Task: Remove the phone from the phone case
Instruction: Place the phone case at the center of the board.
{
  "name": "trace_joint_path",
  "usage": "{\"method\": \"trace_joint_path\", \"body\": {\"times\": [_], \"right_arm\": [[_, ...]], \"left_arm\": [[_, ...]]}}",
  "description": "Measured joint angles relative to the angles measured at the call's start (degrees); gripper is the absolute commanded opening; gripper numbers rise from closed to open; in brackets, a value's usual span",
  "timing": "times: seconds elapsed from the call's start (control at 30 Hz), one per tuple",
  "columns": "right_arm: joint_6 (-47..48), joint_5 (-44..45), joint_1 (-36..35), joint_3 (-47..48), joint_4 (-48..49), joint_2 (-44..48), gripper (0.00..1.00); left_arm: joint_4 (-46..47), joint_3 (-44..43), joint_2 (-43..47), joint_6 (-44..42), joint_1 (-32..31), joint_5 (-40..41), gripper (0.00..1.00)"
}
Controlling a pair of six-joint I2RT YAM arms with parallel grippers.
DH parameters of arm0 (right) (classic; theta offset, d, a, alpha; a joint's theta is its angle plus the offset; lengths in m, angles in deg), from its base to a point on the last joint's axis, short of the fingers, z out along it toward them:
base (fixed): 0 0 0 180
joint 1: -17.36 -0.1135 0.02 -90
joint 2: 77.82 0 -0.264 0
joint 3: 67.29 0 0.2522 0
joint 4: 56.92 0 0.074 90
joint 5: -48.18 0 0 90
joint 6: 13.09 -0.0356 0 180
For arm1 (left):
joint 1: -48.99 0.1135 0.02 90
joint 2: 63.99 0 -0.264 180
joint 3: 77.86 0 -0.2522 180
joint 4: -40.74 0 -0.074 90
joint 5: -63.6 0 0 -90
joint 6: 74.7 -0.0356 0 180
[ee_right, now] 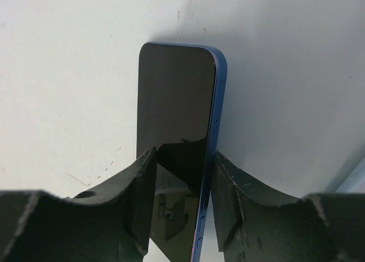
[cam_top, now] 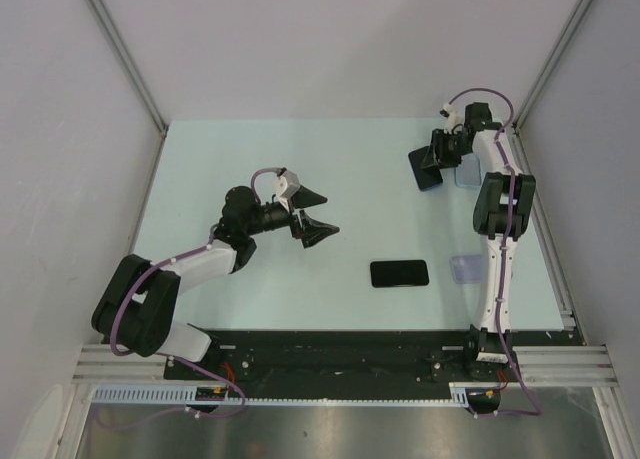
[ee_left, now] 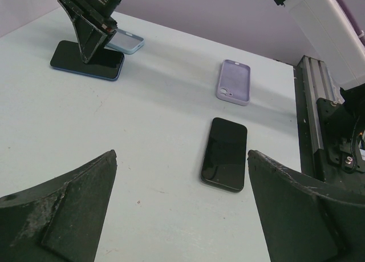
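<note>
Centre-left of the top view, the left gripper [cam_top: 330,213] hangs with its jaws wide apart. A black phone [cam_top: 399,273] lies lower centre, with a lilac case [cam_top: 462,269] to its right. At upper right, the right gripper [ee_right: 182,159] straddles the blue phone [ee_right: 177,96], which lies bare beside its blue case [cam_top: 467,172]; whether the gripper clamps it, I cannot tell.

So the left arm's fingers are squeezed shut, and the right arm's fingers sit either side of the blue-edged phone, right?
Not quite: the left arm's fingers are spread wide open with nothing between them, as the left wrist view shows. The right arm's fingers do sit either side of the blue-edged phone.
</note>
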Motion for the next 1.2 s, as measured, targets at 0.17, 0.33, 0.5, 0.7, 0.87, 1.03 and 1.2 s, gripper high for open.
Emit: {"method": "trace_joint_path", "body": {"times": [0.17,0.33,0.5,0.7,0.87,1.03,1.2], "right_arm": [[0.6,2.5,-0.5,-3.0,1.1,2.0,0.46],[1.3,5.1,-0.9,-5.7,1.0,3.9,0.51],[1.9,7.1,-1.4,-7.0,1.0,4.9,0.55],[0.8,9.1,-2.1,-7.0,1.0,4.9,0.54],[-1.8,10.6,-2.4,-9.4,3.3,6.2,0.55],[-3.7,12.8,-2.9,-10.4,4.3,6.8,0.55],[-4.2,13.2,-2.9,-11.8,5.0,7.6,0.55]], "left_arm": [[0.0,0.0,0.0,0.0,0.0,0.0,1.0],[0.0,0.0,0.0,0.0,0.0,0.0,1.0],[0.0,0.0,0.0,0.0,0.0,0.0,1.0],[0.0,0.3,0.0,0.0,-0.1,0.0,1.0],[0.0,0.7,0.0,0.0,-0.1,0.0,1.0],[0.0,0.7,0.0,0.0,-0.1,0.0,1.0],[0.0,0.7,0.0,0.0,-0.1,0.0,1.0]]}}
